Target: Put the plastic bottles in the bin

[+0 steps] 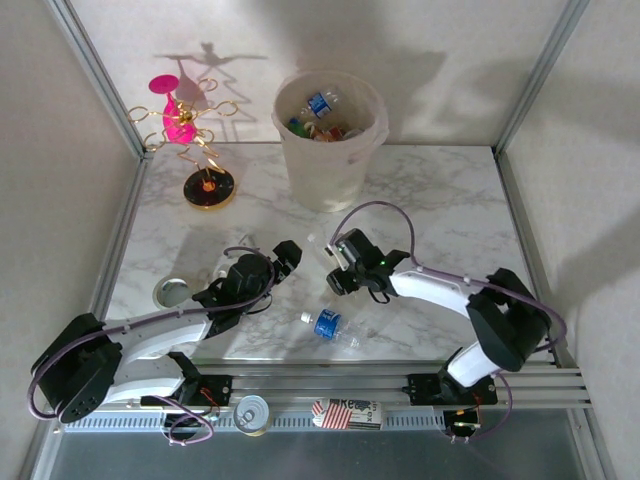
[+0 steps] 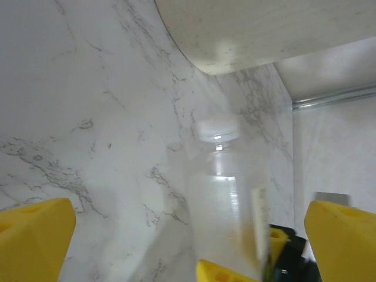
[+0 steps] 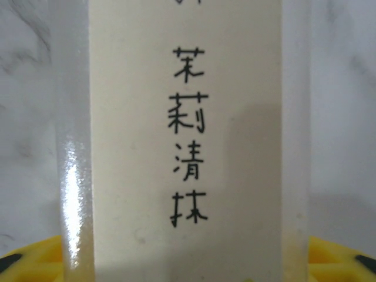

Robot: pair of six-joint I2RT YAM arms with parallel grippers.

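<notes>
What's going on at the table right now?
The right hand has its fingers on either side of a clear bottle with a cream label, in front of the bin; a firm grip isn't confirmed. The left hand sits open beside it. Several bottles are in the bin, and a blue-labelled bottle lies on the table.

The overhead camera looks down from high behind the near edge across the whole bench (image 1: 440,200), while both wrist cameras sit low and very near one clear bottle (image 1: 320,245), left facing the bin (image 2: 264,29), right against its label (image 3: 176,141)
</notes>
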